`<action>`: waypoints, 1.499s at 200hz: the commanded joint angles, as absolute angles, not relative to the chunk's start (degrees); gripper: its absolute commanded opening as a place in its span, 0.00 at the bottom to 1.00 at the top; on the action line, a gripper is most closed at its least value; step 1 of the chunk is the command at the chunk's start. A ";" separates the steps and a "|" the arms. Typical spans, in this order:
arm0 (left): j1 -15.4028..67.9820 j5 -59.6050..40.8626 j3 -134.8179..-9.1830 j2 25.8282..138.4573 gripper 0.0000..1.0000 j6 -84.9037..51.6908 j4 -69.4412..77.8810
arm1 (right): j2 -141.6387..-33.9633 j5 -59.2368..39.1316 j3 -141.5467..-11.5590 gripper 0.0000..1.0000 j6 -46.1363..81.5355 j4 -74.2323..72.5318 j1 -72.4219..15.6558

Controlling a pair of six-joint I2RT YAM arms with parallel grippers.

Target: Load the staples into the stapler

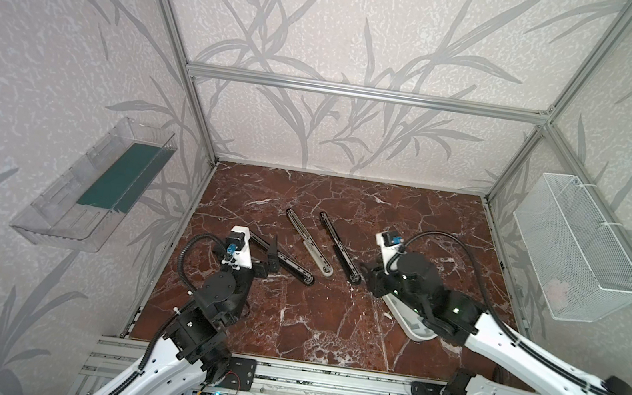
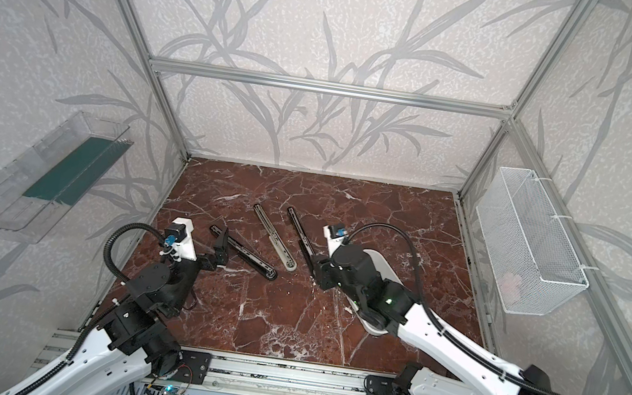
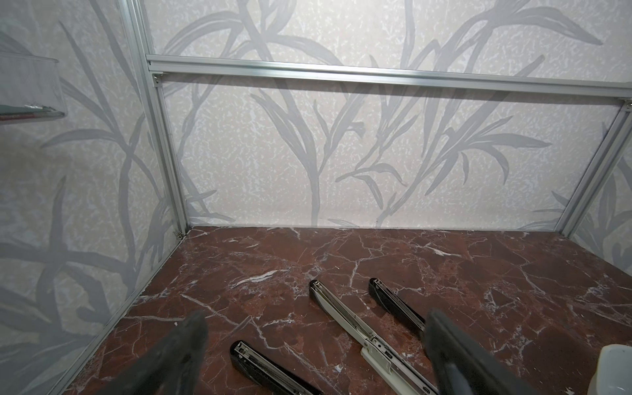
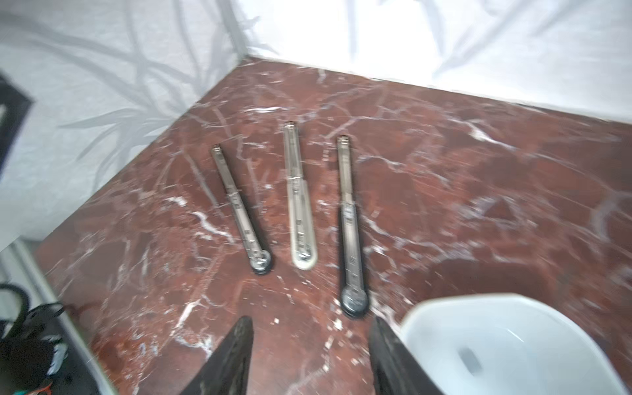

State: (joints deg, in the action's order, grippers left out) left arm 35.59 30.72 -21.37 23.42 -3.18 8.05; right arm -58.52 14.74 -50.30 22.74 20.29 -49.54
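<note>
Three staplers lie opened flat on the red marble table, magazines up: a black one [image 1: 296, 269] [image 3: 263, 366] on the left, a white one [image 1: 310, 242] [image 4: 297, 195] in the middle, a black one [image 1: 338, 248] [image 4: 349, 212] on the right. My left gripper [image 1: 273, 253] [image 3: 315, 318] hovers over the left black stapler, open and empty. My right gripper [image 1: 368, 273] [image 4: 311, 321] is open just short of the right black stapler's round end, with nothing between its fingers. In the white dish [image 4: 513, 342] lie several blurred small grey pieces [image 4: 470, 357], possibly staples.
The white dish [image 1: 409, 325] sits under my right arm. A clear plastic bin [image 1: 96, 193] hangs on the left wall and a white wire basket [image 1: 575, 252] on the right wall. Aluminium frame posts edge the table. Tiny pale bits [image 4: 337, 325] dot the marble near my right gripper.
</note>
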 commanded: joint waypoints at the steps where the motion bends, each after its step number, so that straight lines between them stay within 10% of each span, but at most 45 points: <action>1: 35.32 32.17 -22.90 23.68 0.99 -5.27 4.94 | -58.38 21.77 -49.90 0.50 30.15 46.81 -44.89; 125: 35.30 34.49 -21.99 18.37 0.99 -3.83 3.65 | -74.89 -2.50 -44.43 0.22 36.11 40.69 -38.60; 300: 35.31 35.31 -20.66 17.68 0.99 -2.99 6.36 | -92.55 12.49 -59.58 0.27 37.64 36.24 -43.37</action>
State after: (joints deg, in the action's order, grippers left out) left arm 35.55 34.44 -21.47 17.72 -2.55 3.90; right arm -94.78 9.04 -61.95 37.87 32.16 -45.47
